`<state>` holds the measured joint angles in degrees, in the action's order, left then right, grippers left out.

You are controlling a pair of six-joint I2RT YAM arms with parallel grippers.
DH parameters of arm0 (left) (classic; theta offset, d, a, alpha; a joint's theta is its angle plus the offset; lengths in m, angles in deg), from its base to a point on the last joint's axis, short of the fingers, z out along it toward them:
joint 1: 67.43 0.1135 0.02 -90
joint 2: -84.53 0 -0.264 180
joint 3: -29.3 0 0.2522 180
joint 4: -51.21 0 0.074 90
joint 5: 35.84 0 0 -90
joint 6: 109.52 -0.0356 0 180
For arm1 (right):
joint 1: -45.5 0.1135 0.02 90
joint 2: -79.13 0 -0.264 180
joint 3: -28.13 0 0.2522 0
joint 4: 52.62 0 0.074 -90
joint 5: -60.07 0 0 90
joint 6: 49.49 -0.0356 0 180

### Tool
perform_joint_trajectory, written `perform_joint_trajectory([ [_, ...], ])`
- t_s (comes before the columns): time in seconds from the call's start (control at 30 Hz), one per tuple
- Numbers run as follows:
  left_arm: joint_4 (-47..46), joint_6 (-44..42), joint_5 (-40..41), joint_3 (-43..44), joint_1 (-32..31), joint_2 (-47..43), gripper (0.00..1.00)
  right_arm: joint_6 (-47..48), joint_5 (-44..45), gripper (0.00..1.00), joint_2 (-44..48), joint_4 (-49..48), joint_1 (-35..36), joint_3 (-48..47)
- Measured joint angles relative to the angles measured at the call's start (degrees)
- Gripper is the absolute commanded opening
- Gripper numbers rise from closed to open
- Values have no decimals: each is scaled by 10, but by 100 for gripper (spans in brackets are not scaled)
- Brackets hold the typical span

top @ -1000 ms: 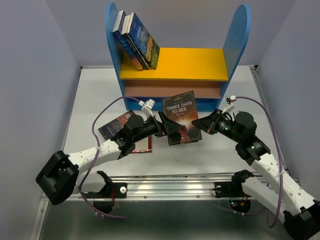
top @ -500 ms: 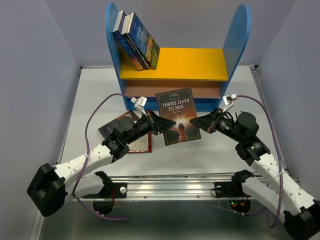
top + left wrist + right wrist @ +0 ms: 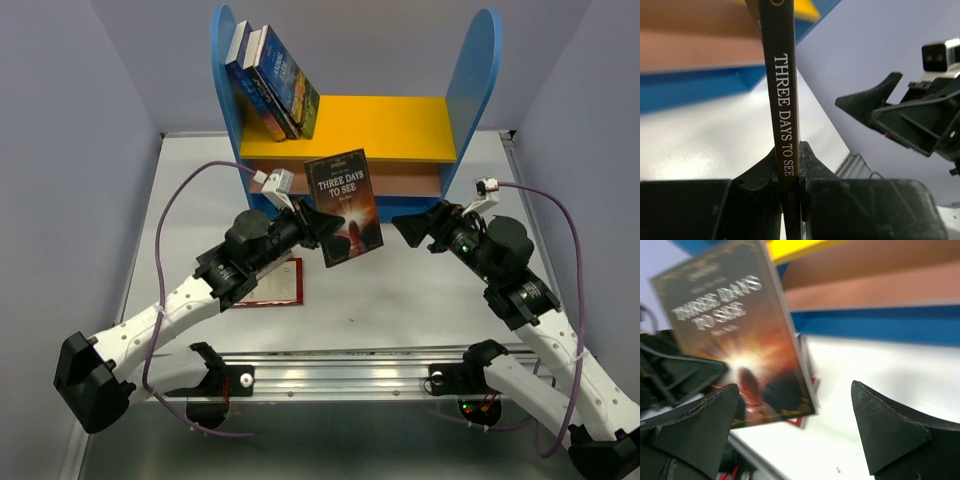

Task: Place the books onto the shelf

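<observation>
One book [image 3: 345, 205], dark-covered, has just changed hands: the right gripper [image 3: 415, 228] now stands spread at its three o'clock, the left gripper [image 3: 320, 226] pinches its spine, and the shelf [image 3: 400, 125] waits just beyond at twelve o'clock.

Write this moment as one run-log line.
left gripper: shut on book | right gripper: open, off book | shelf: holds other books
</observation>
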<state>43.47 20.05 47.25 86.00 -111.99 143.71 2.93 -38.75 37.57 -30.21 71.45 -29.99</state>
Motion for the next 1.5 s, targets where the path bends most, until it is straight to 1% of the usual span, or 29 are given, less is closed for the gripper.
perform_joint_trajectory([
  [0.1,29,-50,26,74,-5,0,0,25,57,100,23,19,0,-3],
  [0.2,36,-93,53,135,-8,5,0,36,94,100,30,31,0,-3],
  [0.3,34,-140,93,201,-8,29,0,44,129,100,31,41,0,-3],
  [0.4,31,-188,143,289,-9,89,0,52,151,100,28,47,0,-3],
  [0.57,6,-263,230,422,-8,229,0,70,172,100,8,49,0,-3],
  [0.6,2,-277,246,438,-8,250,0,75,175,100,5,50,0,-3],
  [0.7,2,-331,303,519,-8,347,0,87,189,100,0,51,0,-3],
  [0.8,3,-374,342,566,-7,416,0,96,200,100,1,51,0,-3],
  [0.97,4,-438,387,631,0,510,0,112,215,100,-2,51,0,-3],
  [1.1,-11,-467,409,666,10,546,0,123,223,100,-6,50,0,-3],
  [1.3,-50,-487,439,653,41,550,0,140,229,100,-4,46,0,-3],
  [1.5,-129,-498,460,593,70,547,0,154,230,100,5,41,0,0],
])
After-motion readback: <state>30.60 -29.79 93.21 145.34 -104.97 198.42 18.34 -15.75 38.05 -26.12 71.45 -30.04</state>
